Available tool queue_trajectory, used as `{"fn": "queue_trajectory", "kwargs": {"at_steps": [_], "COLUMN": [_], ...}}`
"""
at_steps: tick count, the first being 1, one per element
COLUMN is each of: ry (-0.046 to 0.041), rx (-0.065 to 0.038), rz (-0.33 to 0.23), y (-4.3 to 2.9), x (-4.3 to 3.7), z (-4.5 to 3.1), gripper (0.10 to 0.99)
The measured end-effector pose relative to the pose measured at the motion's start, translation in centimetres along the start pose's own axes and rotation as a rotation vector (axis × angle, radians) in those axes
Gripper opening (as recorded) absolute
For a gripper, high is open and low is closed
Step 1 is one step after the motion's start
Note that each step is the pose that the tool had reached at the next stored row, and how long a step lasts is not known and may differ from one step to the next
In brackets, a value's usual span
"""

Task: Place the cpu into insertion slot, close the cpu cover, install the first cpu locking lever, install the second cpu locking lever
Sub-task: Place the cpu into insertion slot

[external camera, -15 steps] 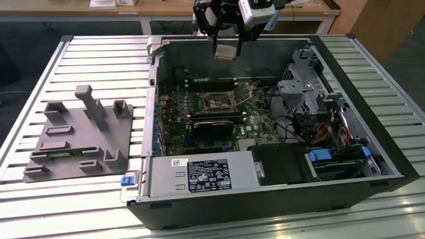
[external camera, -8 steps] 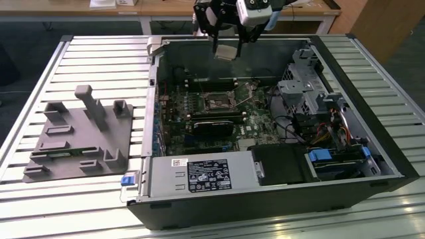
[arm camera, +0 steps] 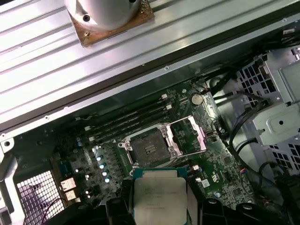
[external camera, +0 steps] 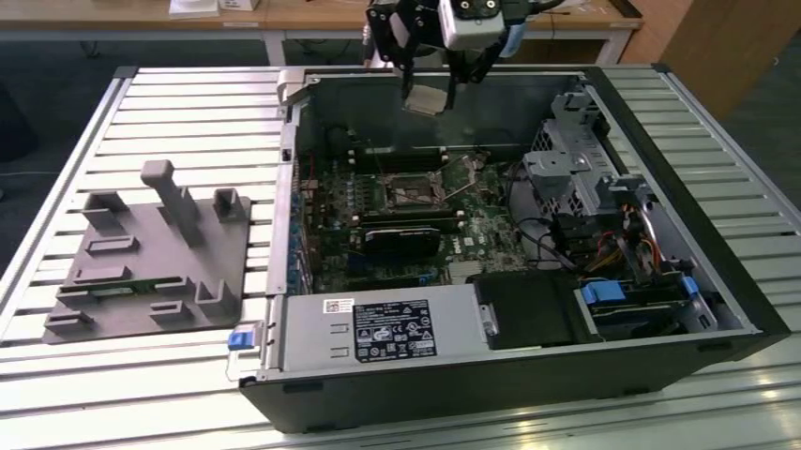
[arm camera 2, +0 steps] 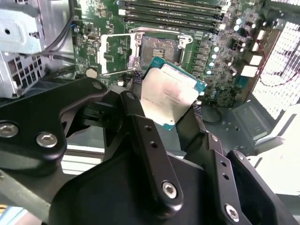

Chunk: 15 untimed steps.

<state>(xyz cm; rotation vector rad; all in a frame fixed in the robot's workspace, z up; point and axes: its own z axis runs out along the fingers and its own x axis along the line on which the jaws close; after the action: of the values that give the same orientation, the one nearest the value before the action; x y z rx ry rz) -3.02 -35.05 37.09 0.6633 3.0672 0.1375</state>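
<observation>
My gripper hangs above the far side of the open computer case, shut on the cpu. In the second wrist view the cpu, a flat grey square chip with a teal edge, sits pinched between the two black fingers. It is in the air, apart from the board. Below it lies the insertion slot, dark-centred with a silvery rim and nothing in it. The cpu cover is swung open beside the slot. The slot sits mid-board in the exterior view.
The motherboard lies in the case, with long black memory slots beside the socket. A drive cage and cables stand at the exterior view's right. A grey fixture block rests on the slatted table at that view's left.
</observation>
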Motion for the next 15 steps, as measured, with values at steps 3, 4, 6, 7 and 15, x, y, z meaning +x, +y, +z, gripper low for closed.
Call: {"fn": "queue_trajectory", "kwargs": {"at_steps": [3,4,6,7,15], "ry": [-0.0035,-0.0048,-0.0077,-0.0091,-0.0210], "rx": [0.000,0.000,0.000,0.000,-0.001], "rz": [0.038,0.052,0.082,0.097,0.229], "y": [0.00,0.00,0.00,-0.01,-0.02], "x": [0.00,0.00,0.00,0.00,0.00], "z": [0.04,0.05,0.08,0.10,0.22], "gripper": [0.541,0.541,0.541,0.541,0.541]}}
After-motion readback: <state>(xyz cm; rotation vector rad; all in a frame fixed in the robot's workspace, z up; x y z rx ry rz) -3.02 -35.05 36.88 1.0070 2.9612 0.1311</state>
